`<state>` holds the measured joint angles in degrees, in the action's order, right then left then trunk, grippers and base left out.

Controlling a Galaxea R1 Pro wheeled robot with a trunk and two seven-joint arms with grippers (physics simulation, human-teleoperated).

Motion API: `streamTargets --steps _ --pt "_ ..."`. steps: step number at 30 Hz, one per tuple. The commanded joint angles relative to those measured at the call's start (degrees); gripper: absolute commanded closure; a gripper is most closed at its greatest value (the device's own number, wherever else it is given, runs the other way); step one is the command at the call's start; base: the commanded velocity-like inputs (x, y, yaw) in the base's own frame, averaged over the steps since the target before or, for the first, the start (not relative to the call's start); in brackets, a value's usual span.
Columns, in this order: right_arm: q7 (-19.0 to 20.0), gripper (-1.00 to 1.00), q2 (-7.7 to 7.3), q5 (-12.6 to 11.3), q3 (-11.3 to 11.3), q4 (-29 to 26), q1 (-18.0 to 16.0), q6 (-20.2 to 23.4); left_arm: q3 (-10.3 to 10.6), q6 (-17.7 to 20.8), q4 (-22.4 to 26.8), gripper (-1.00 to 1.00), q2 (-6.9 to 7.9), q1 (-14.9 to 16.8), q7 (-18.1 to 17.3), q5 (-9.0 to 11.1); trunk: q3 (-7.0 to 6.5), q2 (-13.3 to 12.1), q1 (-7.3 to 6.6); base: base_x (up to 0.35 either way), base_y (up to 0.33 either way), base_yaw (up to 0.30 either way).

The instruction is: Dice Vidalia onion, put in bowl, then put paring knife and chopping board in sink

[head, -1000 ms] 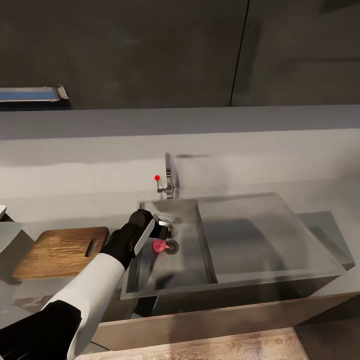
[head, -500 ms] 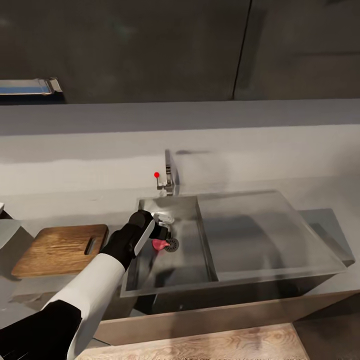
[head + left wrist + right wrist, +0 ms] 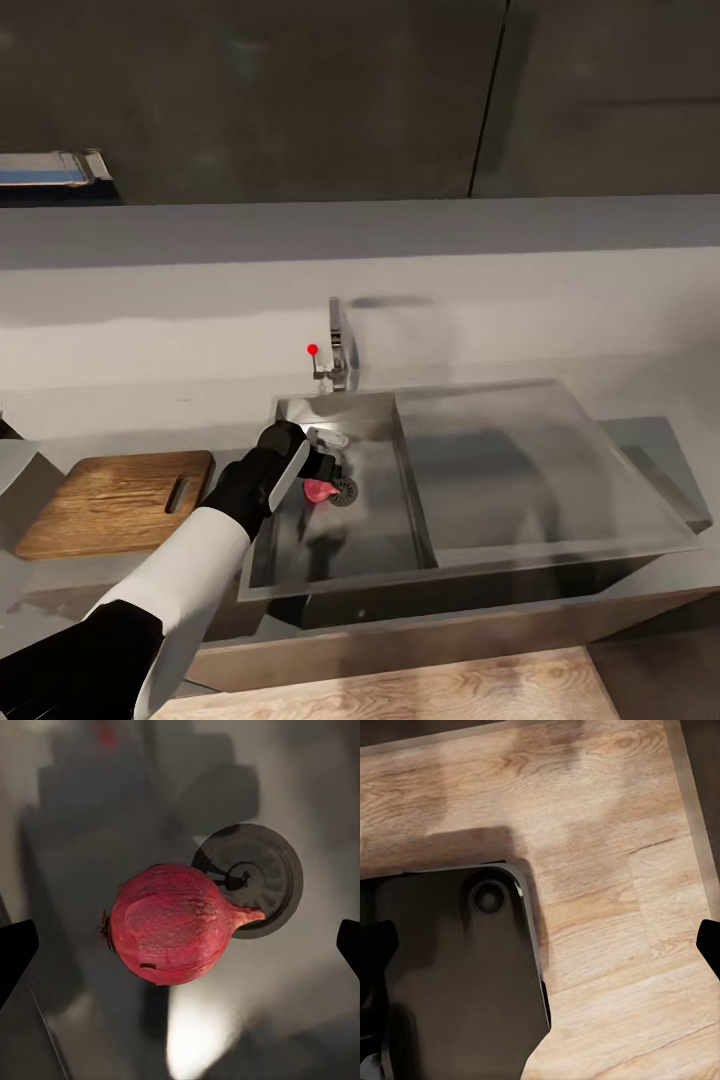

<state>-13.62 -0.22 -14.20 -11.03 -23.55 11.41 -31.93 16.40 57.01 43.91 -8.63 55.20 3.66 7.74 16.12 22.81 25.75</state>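
Overhead, the left gripper (image 3: 327, 468) reaches down into the sink (image 3: 420, 560), directly above the Vidalia onion (image 3: 318, 490), which lies on the basin floor just left of the round drain (image 3: 345, 490); the chopping board (image 3: 115, 501) rests on the countertop (image 3: 560, 290) to the left. Closer in, the left wrist view shows the onion (image 3: 171, 922) between two widely spread fingertips (image 3: 15, 956), neither touching it, so the gripper is released. Lastly, the right gripper's fingertips (image 3: 711, 943) are spread apart over a wooden floor (image 3: 607, 832) beside a dark base (image 3: 450, 982).
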Motion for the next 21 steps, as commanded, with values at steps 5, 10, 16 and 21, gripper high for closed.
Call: streamTargets --steps 5,10,16,21 --pt "-0.4 -1.0 -0.04 -0.5 -0.5 -0.1 0.0 -0.1 0.1 0.2 0.0 -1.0 0.02 0.1 0.4 0.5 0.1 0.1 0.03 0.002 0.0 0.0" --pt "-0.4 -1.0 -0.05 -0.5 -0.5 -0.1 0.0 -0.1 0.1 0.2 0.0 -1.0 0.02 0.0 0.4 0.5 0.1 0.1 0.03 0.105 0.0 0.0" --pt "-0.4 -1.0 -0.04 -0.5 -0.5 -0.1 0.0 -0.1 0.1 0.2 -0.3 -1.0 0.02 -0.1 0.4 0.5 0.12 0.1 0.03 0.088 0.0 0.0" --pt "-0.4 -1.0 -0.04 -0.5 -0.5 -0.1 0.0 -0.1 0.1 -1.1 -0.8 -1.0 0.02 -0.1 0.4 0.5 0.22 0.1 0.03 0.012 0.0 0.0"
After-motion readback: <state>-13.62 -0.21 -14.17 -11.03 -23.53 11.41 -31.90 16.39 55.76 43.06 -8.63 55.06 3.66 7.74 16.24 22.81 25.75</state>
